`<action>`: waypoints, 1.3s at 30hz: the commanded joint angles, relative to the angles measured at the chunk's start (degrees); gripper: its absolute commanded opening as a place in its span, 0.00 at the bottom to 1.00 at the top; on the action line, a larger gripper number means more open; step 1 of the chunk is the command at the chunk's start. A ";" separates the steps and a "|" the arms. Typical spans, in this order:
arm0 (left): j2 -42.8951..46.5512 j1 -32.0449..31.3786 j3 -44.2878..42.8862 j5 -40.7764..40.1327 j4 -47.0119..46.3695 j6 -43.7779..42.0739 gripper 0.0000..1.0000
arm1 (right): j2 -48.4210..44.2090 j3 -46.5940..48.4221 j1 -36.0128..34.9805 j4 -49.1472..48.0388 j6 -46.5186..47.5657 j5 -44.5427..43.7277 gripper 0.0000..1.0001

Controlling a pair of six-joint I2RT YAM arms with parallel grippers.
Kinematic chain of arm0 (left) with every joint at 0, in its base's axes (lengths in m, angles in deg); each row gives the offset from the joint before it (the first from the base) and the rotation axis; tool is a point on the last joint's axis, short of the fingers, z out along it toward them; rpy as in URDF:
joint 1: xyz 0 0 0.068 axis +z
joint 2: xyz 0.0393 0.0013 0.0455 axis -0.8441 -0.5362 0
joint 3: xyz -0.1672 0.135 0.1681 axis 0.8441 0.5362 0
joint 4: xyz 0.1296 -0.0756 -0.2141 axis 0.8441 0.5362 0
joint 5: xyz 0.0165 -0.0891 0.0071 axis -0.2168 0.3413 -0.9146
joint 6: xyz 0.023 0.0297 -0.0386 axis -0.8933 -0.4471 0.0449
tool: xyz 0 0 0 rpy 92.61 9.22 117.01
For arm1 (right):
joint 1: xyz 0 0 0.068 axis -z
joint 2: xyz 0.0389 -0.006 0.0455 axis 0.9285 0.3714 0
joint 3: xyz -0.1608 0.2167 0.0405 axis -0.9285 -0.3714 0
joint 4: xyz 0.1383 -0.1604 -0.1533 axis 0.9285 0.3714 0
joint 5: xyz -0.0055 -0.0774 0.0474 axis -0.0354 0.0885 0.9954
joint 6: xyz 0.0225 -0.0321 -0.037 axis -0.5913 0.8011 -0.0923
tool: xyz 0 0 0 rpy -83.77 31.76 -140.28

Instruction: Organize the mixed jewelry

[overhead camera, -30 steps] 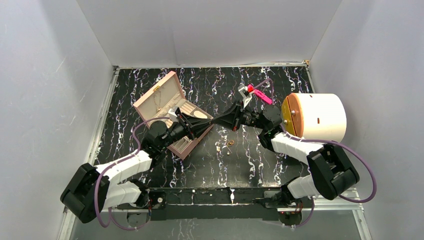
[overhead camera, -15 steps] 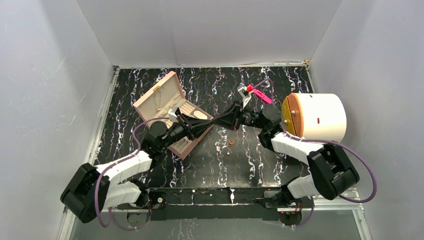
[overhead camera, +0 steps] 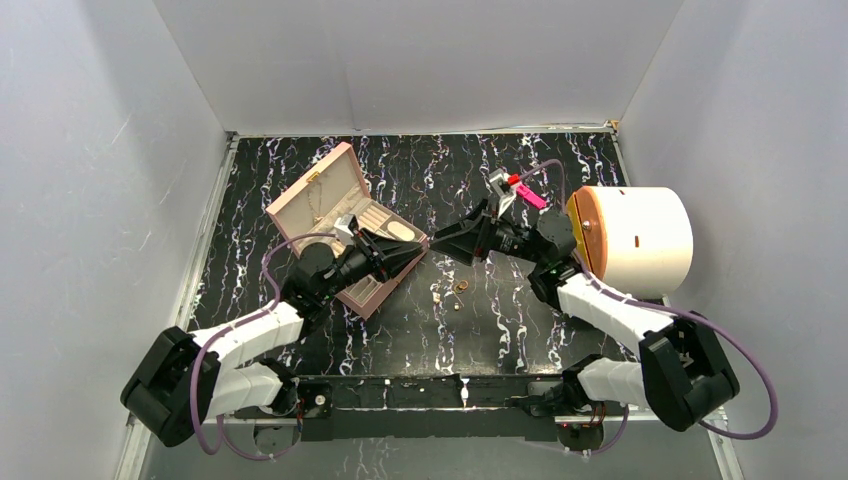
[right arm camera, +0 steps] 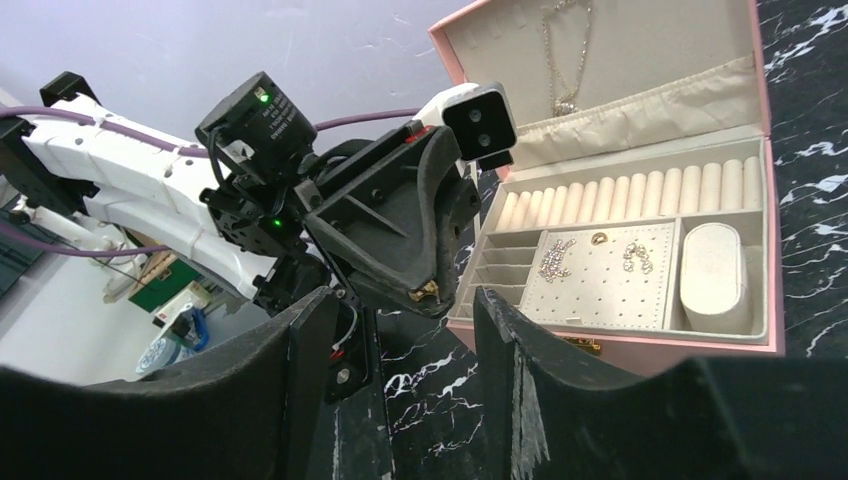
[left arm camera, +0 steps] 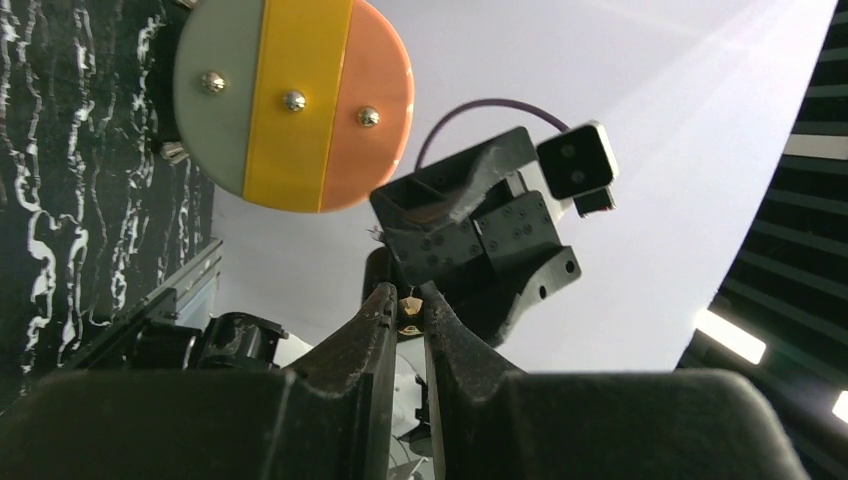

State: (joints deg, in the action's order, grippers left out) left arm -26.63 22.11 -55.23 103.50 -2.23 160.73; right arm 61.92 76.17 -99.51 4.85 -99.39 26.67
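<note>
the left gripper (left arm camera: 408,308) is pinched almost shut on a tiny gold-coloured piece (left arm camera: 409,301), which peeps out right at its fingertips. in the right wrist view it is only a gold glint. it is too small to call a ring or a stud, though a ring seems likelier. the right gripper (overhead camera: 440,241) faces it tip to tip, jaws spread wide and holding nothing. the two meet above the black white-veined table (overhead camera: 500,325). from that meeting point the loose rings and studs (overhead camera: 457,290) lie on the table nearby at about 5 o'clock. the open pink hinged jewellery box (right arm camera: 680,60) sits at about 9 o'clock, partly under the left arm.

the held piece looks like hard, stiff metal and almost weightless, so load is no worry; slip is. it is smooth and far smaller than a finger pad, so it would likely spring away or roll if squeezed off-centre. if a handover is meant, the right gripper would do best to close squarely across the part jutting beyond the left's tips before the left lets go. a drop onto the veined table would be hard to spot. inside the box, the row of cream ring rolls (right arm camera: 610,195) suits rings and the pale stud pad (right arm camera: 600,275) suits studs.
</note>
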 commanded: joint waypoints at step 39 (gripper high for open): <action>-14.22 6.63 -50.96 -22.96 93.88 -75.09 0.12 | -3.86 3.65 1.49 51.08 13.58 -23.16 0.57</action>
State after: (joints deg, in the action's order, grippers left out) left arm -39.14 28.45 -101.98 83.37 86.05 90.02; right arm 56.19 77.37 -97.84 56.85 -88.85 2.43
